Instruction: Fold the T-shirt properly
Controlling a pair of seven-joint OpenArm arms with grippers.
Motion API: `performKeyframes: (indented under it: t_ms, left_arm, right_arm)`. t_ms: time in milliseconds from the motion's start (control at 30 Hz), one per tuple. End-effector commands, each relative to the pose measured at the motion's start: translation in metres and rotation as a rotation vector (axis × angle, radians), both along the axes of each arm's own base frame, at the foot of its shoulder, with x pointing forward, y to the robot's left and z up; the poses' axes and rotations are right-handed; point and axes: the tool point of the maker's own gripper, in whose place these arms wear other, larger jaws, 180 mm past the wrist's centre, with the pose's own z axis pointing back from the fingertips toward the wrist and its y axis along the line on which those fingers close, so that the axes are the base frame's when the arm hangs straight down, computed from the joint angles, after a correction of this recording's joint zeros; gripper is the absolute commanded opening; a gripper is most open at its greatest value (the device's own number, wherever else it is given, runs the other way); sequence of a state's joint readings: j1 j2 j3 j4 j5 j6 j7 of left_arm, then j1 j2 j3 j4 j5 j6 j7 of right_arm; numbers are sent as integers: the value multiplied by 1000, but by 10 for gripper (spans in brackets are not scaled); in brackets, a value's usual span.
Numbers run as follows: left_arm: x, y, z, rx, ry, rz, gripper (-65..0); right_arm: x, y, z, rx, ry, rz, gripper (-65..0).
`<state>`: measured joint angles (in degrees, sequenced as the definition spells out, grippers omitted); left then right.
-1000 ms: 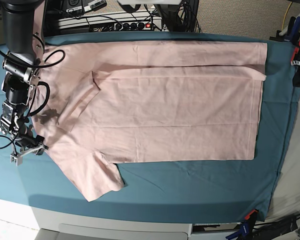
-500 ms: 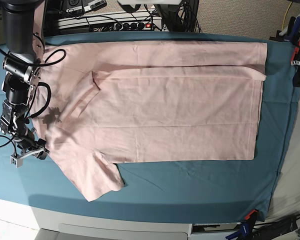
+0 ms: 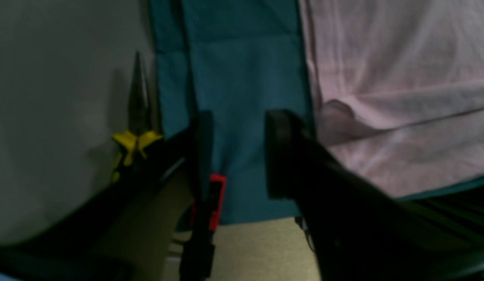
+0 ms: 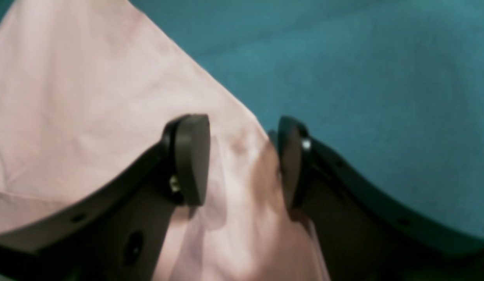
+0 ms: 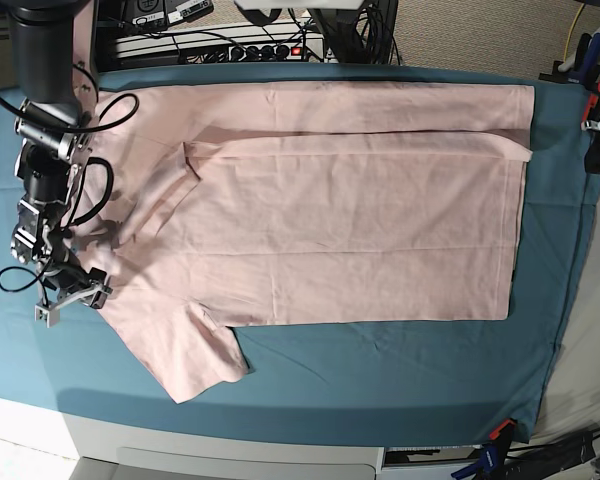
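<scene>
The pale pink T-shirt (image 5: 330, 220) lies flat on the teal table cloth (image 5: 380, 370), plain side up, its far long side folded over. One short sleeve (image 5: 195, 355) points to the front right. My right gripper (image 5: 72, 298) sits at the shirt's right edge just above that sleeve. In the right wrist view it (image 4: 240, 162) is open, its fingers astride the T-shirt's edge (image 4: 234, 128) with cloth lying loosely between them. My left gripper (image 3: 238, 152) is open over bare teal cloth (image 3: 242, 78) beside the T-shirt's hem (image 3: 382, 78), holding nothing.
A power strip with cables (image 5: 220, 45) runs behind the table. Yellow-handled pliers (image 3: 134, 142) and a red clamp (image 3: 217, 195) sit at the cloth's edge near my left gripper. An orange clamp (image 5: 500, 432) pins the front left corner.
My right gripper has shifted a little left onto the shirt's edge, and its jaws have widened. The shirt and the left gripper have not moved.
</scene>
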<state>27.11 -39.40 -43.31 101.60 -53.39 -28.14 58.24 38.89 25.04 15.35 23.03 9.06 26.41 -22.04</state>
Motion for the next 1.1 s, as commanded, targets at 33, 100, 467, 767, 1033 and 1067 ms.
performKeyframes:
  t_ms: [33, 100, 467, 767, 1033, 1067]
  left_arm:
    - [8, 3, 13, 15, -38, -15, -413]
    - [8, 3, 14, 14, -43, -15, -413]
    - [8, 3, 14, 15, -43, -15, -413]
    - [8, 3, 14, 15, -44, -14, -413]
    - [10, 3, 15, 12, -57, -12, -413]
    - [12, 4, 17, 12, -67, -4, -413]
  right_arm:
    - [8, -10, 17, -16, -42, -11, -362]
    - [5, -9, 14, -15, -36, -10, -362]
    - [6, -2, 15, 42, -77, 0, -454]
    - [-1, -2, 7, 41, -61, -1, -650]
    - [-1, -2, 7, 41, -62, -1, -650]
    - [-1, -2, 7, 41, -62, -1, -650]
